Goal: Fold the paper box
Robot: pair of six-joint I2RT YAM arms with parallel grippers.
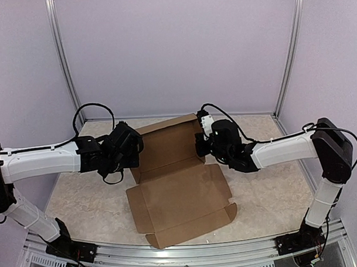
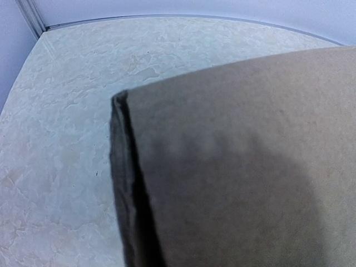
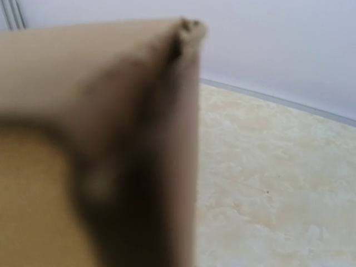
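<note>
Beige marbled table (image 1: 81, 195) — paper box (image 1: 181, 198) wall clamped between closed left gripper (image 1: 136, 151) jaws; right gripper (image 1: 200, 145) likewise, pinching opposite wall.

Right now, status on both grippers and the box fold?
Left gripper shut on brown cardboard paper box, left edge. Right gripper shut on right edge. Rear panel raised, front flat. No obstruction seen.

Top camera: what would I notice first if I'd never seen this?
The big brown paper box lies half-open in the middle of the table, its back part lifted. The left pincer and the right pincer pinch that lifted part, one at each side.
</note>
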